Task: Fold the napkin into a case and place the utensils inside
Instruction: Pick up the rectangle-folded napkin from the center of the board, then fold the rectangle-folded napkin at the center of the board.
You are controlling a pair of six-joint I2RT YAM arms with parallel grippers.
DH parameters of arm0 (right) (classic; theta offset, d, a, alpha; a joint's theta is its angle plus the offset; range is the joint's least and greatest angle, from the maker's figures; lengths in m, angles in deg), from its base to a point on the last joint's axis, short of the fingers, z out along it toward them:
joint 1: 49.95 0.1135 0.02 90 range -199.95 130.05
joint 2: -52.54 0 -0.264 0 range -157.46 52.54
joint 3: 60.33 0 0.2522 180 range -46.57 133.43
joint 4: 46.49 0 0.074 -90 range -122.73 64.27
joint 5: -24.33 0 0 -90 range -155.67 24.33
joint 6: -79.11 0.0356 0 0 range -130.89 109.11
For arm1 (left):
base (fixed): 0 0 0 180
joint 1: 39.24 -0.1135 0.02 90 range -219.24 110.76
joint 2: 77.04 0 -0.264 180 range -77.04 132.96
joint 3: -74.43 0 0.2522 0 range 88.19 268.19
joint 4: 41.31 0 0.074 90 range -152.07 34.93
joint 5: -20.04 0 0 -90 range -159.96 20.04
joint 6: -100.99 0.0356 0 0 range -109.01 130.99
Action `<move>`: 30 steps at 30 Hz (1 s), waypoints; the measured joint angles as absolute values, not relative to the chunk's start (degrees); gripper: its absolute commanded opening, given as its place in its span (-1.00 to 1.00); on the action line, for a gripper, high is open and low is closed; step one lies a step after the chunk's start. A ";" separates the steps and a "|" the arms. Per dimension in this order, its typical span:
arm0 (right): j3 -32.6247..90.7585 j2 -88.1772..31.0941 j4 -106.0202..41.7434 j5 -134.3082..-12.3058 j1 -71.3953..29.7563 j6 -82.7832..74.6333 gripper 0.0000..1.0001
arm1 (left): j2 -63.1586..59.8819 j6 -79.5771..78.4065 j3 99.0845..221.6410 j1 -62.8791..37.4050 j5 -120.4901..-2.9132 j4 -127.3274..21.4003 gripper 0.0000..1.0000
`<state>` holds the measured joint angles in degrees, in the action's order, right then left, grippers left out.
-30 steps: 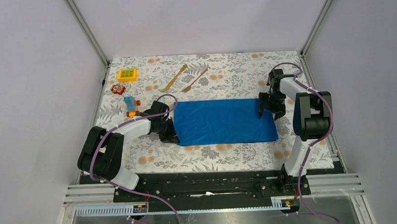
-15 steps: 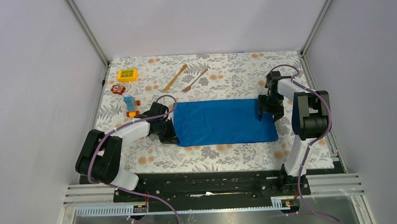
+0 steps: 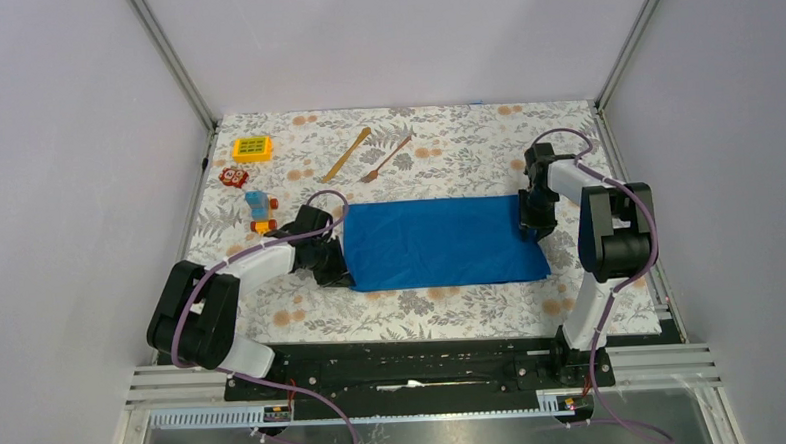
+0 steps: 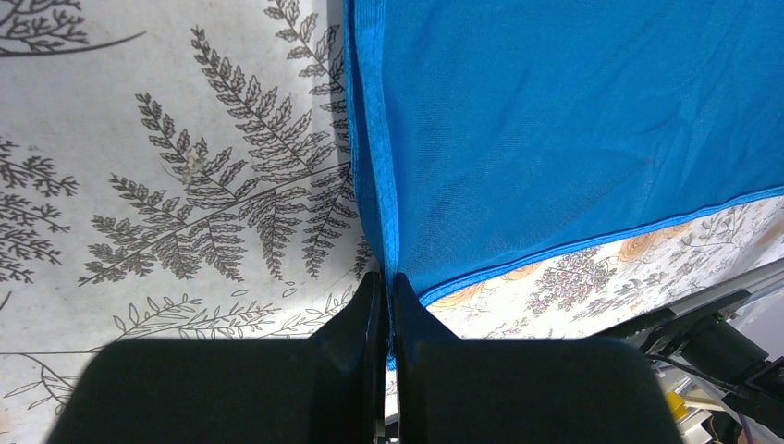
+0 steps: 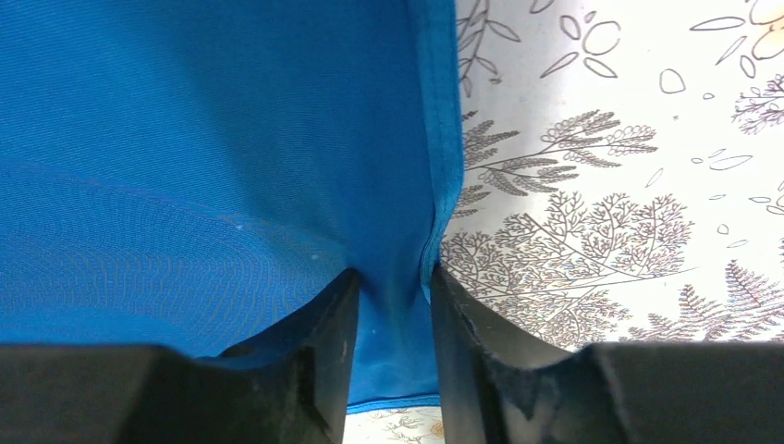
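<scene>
The royal-blue napkin [image 3: 445, 242] lies flat as a wide rectangle in the middle of the floral tablecloth. My left gripper [image 3: 339, 267] is shut on the napkin's left hem near the front corner, with the hem [image 4: 379, 213] running straight into my closed jaws [image 4: 388, 282]. My right gripper [image 3: 530, 219] is low over the napkin's right edge; its jaws [image 5: 388, 277] stand apart with the cloth [image 5: 213, 148] puckered between them. The two wooden utensils, a flat stick [image 3: 347, 154] and a fork [image 3: 386, 158], lie side by side behind the napkin, untouched.
A yellow toy [image 3: 252, 148], a red toy [image 3: 233, 176] and a blue-orange toy [image 3: 259, 208] sit at the back left, close to my left arm. Grey walls enclose the table on three sides. A black rail [image 3: 415, 366] runs along the near edge.
My right gripper has come down onto the napkin's right edge and shifted slightly right. My left gripper has edged a little left with the hem. The napkin still lies flat.
</scene>
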<state>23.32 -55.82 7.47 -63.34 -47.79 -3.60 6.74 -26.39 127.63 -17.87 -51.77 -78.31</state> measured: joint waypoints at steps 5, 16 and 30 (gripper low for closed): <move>23.32 -55.82 7.06 -61.41 -45.70 -3.38 -0.62 | 6.57 -26.61 127.04 -17.87 -51.77 -77.92 -1.00; 22.62 -54.48 5.70 -57.79 -44.69 -3.23 -1.00 | 6.55 -27.48 126.21 -17.70 -50.83 -76.48 -1.00; 22.38 -42.83 4.00 -51.82 -45.76 -3.56 -1.00 | 6.59 -33.98 126.02 -9.65 -49.87 -70.84 -0.79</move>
